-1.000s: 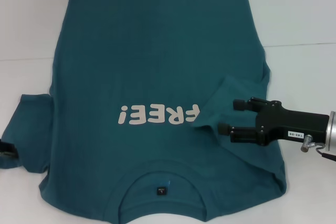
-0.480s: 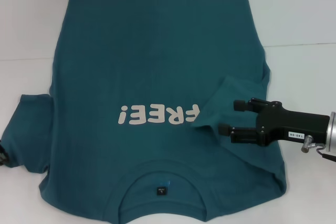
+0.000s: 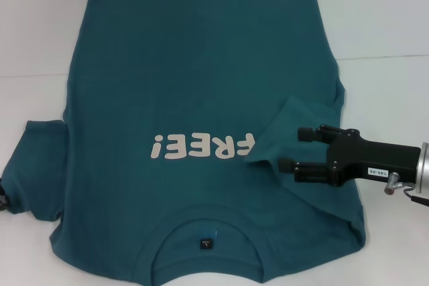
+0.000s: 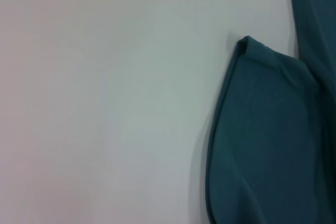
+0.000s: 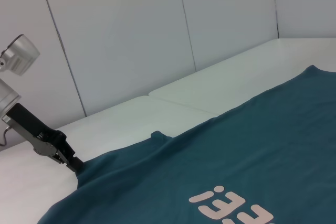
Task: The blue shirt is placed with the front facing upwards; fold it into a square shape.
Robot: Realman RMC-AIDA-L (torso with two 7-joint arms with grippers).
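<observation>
Broadly, from biggest to least:
Desk [image 3: 389, 11]: a white surface carrying everything; it also fills most of the left wrist view, and the right wrist view shows pale wall panels [image 5: 131, 40] behind it.
Blue shirt [image 3: 201, 78]: spread front up across the middle of the desk, hem toward 12 o'clock, collar toward 6 o'clock, so the pale "FREE!" lettering [image 3: 203, 146] reads upside down in the head view.
Sleeve at 3 o'clock [image 3: 295, 122]: folded inward over the chest, its edge lying just beside the end of the lettering.
Sleeve at 9 o'clock [image 3: 37, 165]: lying out flat on the desk beyond the body of the shirt.
Right gripper [image 3: 289, 149]: black, reaching in from 3 o'clock above the folded sleeve; its two fingers [image 3: 295, 165] stand a moderate way apart with nothing between them.
Left gripper [image 5: 73, 163]: at the far tip of the 9 o'clock sleeve, seen in the right wrist view with its fingers closed on the cloth edge; the head view shows only a dark sliver at the frame border.
Neck label [image 3: 206, 243]: small and dark, inside the ribbed collar at 6 o'clock.
</observation>
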